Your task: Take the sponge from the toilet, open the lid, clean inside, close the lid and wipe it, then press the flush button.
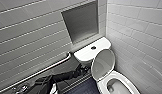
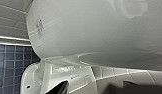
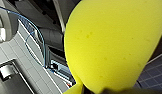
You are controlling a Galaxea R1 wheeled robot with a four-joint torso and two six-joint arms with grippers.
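Beside upright lid (image 1: pixel 103 64), wall grab rail (image 1: pixel 47 68)

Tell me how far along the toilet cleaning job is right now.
Done: the sponge is off the toilet, in the right gripper, and the lid stands open. In hand: the left arm reaches beside the lid. Left: cleaning inside, closing, wiping, pressing the flush button.
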